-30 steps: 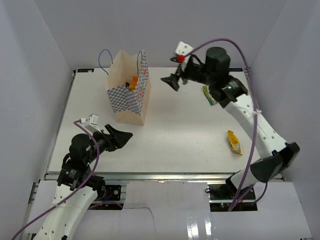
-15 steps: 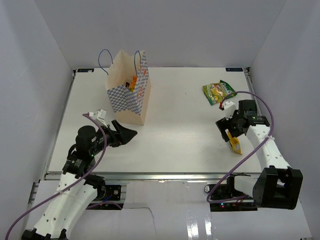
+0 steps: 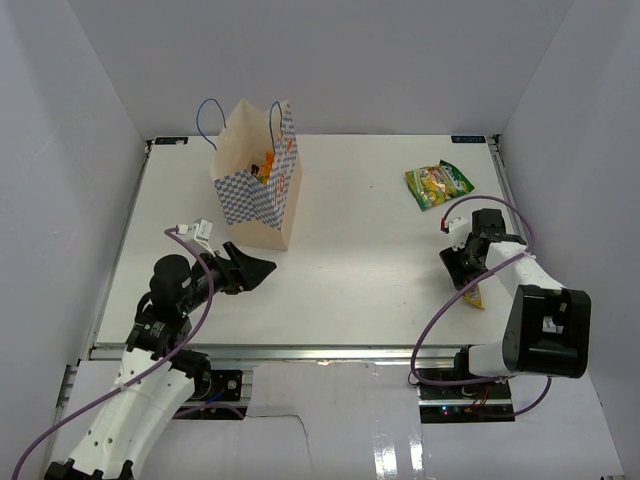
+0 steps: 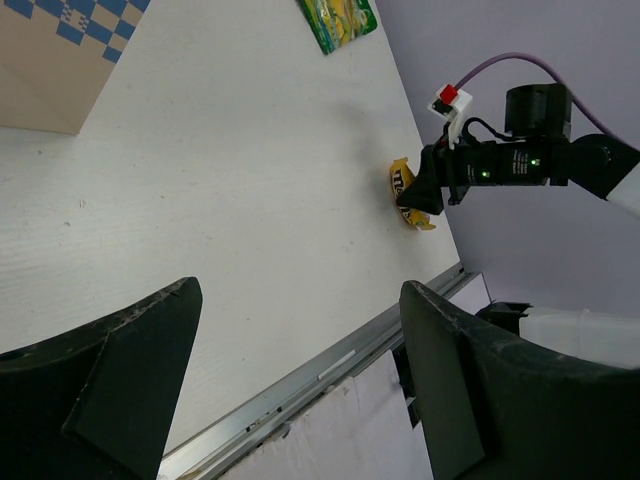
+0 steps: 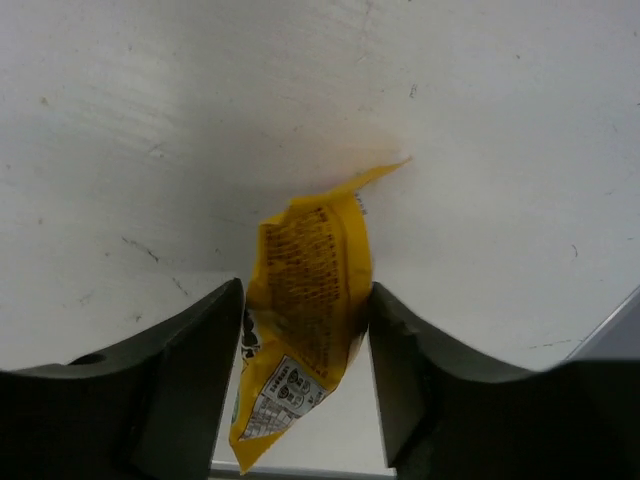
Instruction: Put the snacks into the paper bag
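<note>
Some orange-yellow packets (image 3: 266,164) show inside the checkered tan paper bag (image 3: 250,205), while left pincer (image 4: 298,290) gapes and right pincer (image 5: 305,290) straddles a small yellow packet (image 5: 312,255).

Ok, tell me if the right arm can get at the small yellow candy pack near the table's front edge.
Probably yes: the right pincer straddles the small yellow candy pack, one finger on each side, nothing else between.

A white table (image 3: 360,250) with a metal rail (image 3: 300,351) sits between grey walls (image 3: 60,150).
</note>
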